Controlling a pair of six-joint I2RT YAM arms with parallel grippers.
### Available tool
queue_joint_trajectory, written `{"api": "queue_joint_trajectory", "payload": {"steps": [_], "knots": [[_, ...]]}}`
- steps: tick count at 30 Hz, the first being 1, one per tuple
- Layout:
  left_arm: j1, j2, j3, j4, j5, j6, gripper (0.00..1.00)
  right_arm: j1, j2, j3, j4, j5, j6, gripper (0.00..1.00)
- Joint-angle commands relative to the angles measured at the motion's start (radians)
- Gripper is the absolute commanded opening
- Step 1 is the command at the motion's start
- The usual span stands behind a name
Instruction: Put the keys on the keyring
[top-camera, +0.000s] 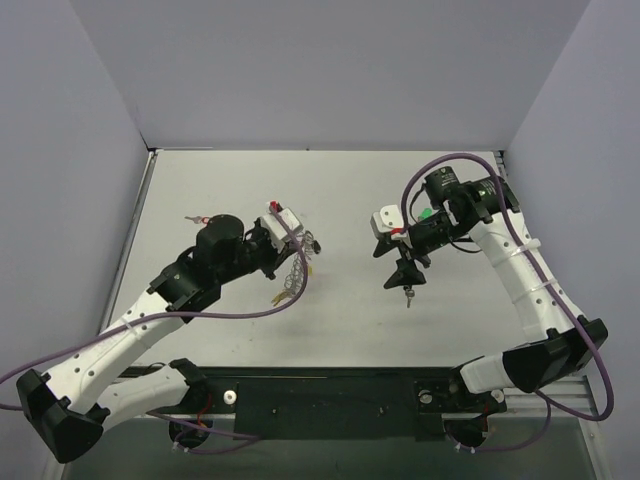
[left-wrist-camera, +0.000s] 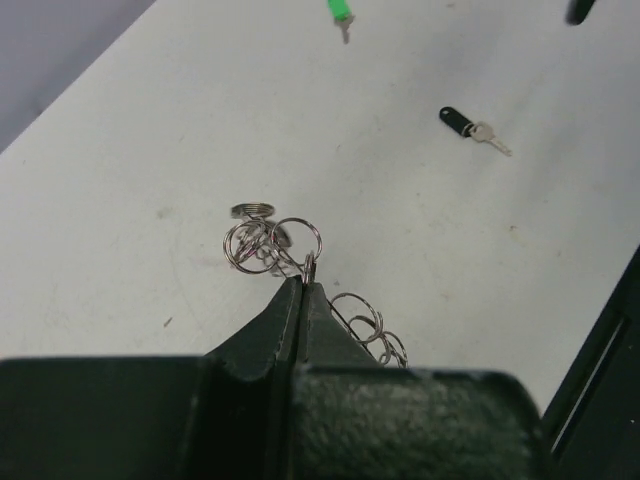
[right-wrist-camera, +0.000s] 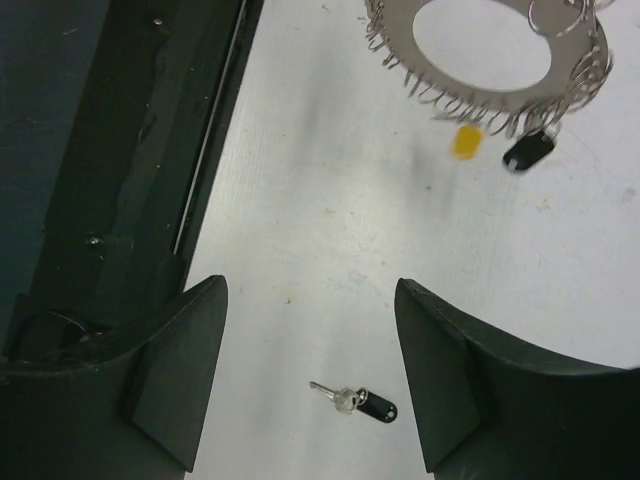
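Note:
My left gripper is shut on one small ring of the keyring, which hangs from it as a bunch of silver loops. In the left wrist view the closed gripper pinches a loop of the keyring. The right wrist view shows the keyring as a spiky circle with a yellow-headed key and a dark-headed key on it. My right gripper is open and empty. A dark-headed key lies loose on the table below the open gripper; it also shows from above and in the left wrist view.
A green-headed key lies by the right wrist and shows in the left wrist view. A red-headed key lies behind the left arm. A black rail runs along the table's near edge. Grey walls enclose the table.

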Motion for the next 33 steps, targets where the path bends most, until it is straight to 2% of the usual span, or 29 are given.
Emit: {"api": "queue_joint_trajectory", "payload": {"steps": [1,4,8,10,14,24,33], "knots": [[-0.018,-0.092,-0.082,0.261,0.202,0.055,0.00,0.068,-0.012,0.052,-0.102,-0.035,0.088,0.62],[-0.029,-0.116,-0.145,0.370,0.263,0.001,0.00,0.117,-0.027,0.048,0.079,0.003,0.331,0.59],[-0.056,-0.126,-0.211,0.504,0.295,-0.094,0.00,0.170,-0.050,0.029,0.167,0.023,0.468,0.57],[-0.073,-0.128,-0.248,0.576,0.297,-0.154,0.00,0.195,-0.065,0.002,0.194,0.012,0.492,0.55],[-0.122,-0.117,-0.299,0.692,0.282,-0.211,0.00,0.220,-0.085,-0.035,0.251,0.017,0.527,0.46],[-0.261,-0.091,-0.388,0.896,0.150,-0.281,0.00,0.233,-0.035,-0.049,0.288,0.045,0.524,0.38],[-0.297,-0.091,-0.437,0.964,0.081,-0.306,0.00,0.253,-0.077,-0.144,0.322,-0.017,0.532,0.25]]}}
